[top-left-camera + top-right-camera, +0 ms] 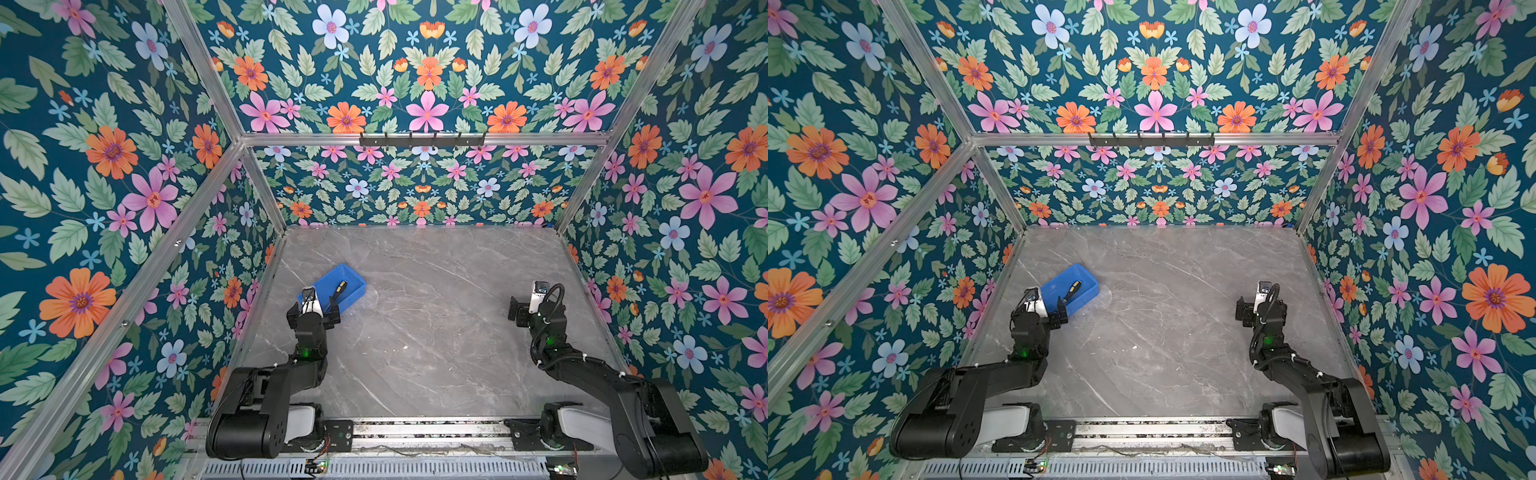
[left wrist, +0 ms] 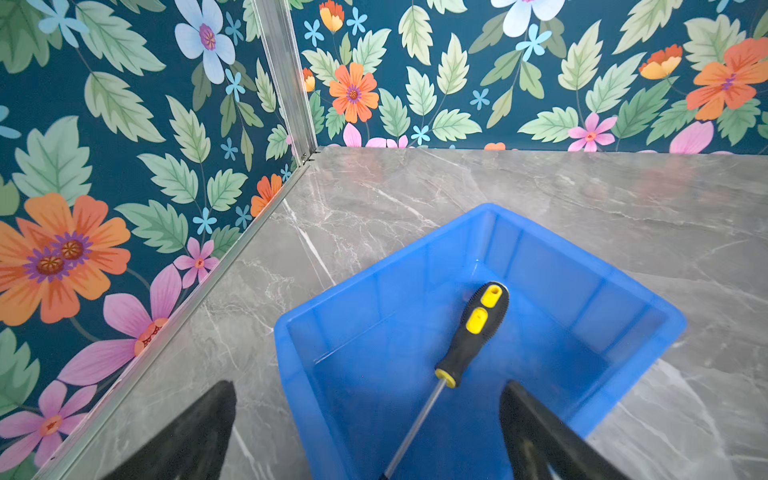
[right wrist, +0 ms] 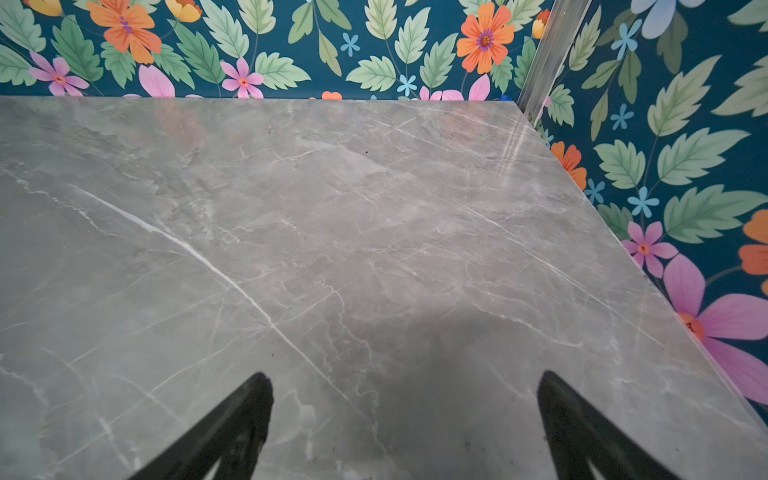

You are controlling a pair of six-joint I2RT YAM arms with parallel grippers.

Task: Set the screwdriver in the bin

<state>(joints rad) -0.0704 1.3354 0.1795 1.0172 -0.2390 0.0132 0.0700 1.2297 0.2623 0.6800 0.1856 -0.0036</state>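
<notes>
Left gripper (image 2: 368,388) wide, empty, straddling bin (image 2: 540,266) rim near side wall, screwdriver (image 2: 469,336) inside; right gripper (image 3: 405,378) wide above bare table (image 3: 332,208).

A lab-style robot test cell: floral panels (image 1: 428,62) on an aluminium frame (image 1: 415,139) enclose the grey marble-look counter (image 1: 415,332) beyond the fingers (image 3: 237,428); two arms (image 1: 266,386) mount on a rail (image 1: 428,430) behind.

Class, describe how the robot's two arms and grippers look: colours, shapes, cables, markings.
The left arm and right arm are black with rounded links, white shells at the base and a green light near the wrist. A black ribbed cable loops over the right wrist, and white ties dot that arm. The left gripper and right gripper have tapered black fingers.
</notes>
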